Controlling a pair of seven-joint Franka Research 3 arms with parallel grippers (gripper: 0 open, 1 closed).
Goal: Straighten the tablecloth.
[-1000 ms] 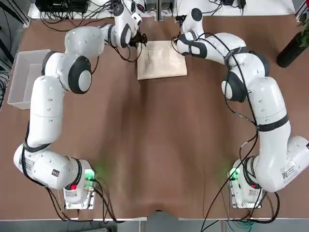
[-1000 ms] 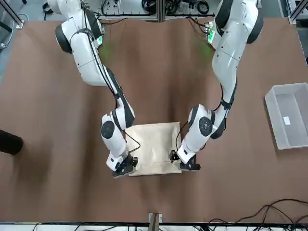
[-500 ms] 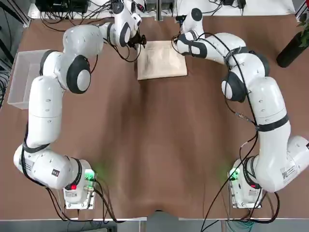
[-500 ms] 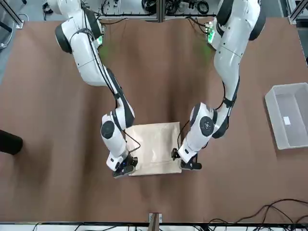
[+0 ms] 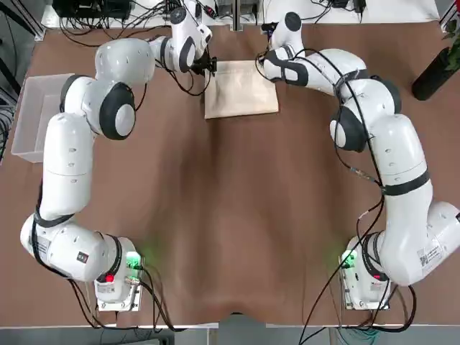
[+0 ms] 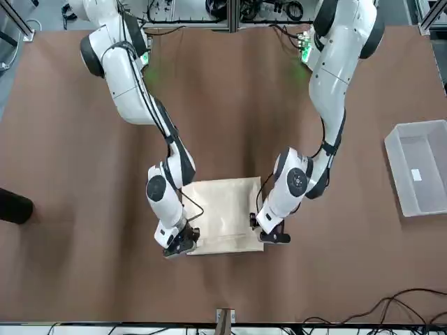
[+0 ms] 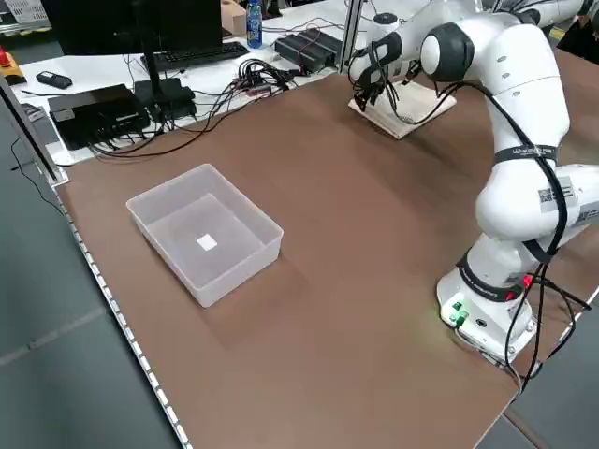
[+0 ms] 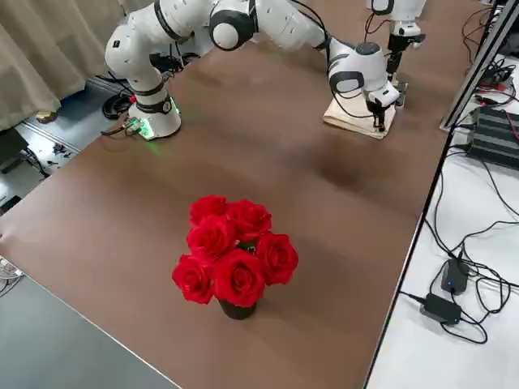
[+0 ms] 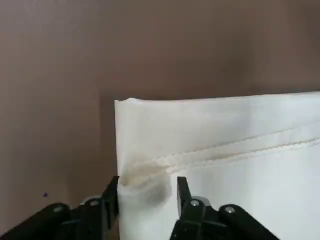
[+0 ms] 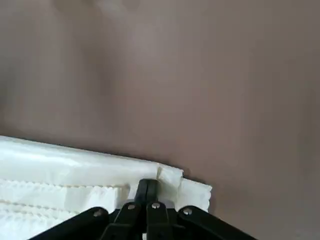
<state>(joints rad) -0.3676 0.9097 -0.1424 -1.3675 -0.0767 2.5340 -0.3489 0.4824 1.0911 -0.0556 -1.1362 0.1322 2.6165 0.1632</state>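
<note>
The tablecloth point(image 5: 241, 88) is a cream sheet folded small, lying flat at the far middle of the brown table; it also shows in the front view as the tablecloth point(image 6: 223, 216). At its far left corner my left gripper point(image 5: 209, 63) is down on the table. In the left wrist view the left gripper point(image 9: 146, 187) is open, its fingers point(image 9: 182, 192) partly drawn in astride the corner, where the fabric puckers. My right gripper point(image 5: 267, 59) is at the far right corner. The right wrist view shows the right gripper point(image 10: 147, 187) shut on the cloth's edge.
A clear plastic bin point(image 5: 36, 115) stands at the table's left side. A bunch of red roses point(image 8: 231, 251) in a dark vase point(image 5: 435, 72) stands at the right edge. Cables point(image 5: 108, 21) and equipment run along the far edge.
The left gripper's fingers have drawn closer together around the cloth's far left corner, and the gripper has shifted slightly toward the cloth. The right gripper has stayed put.
</note>
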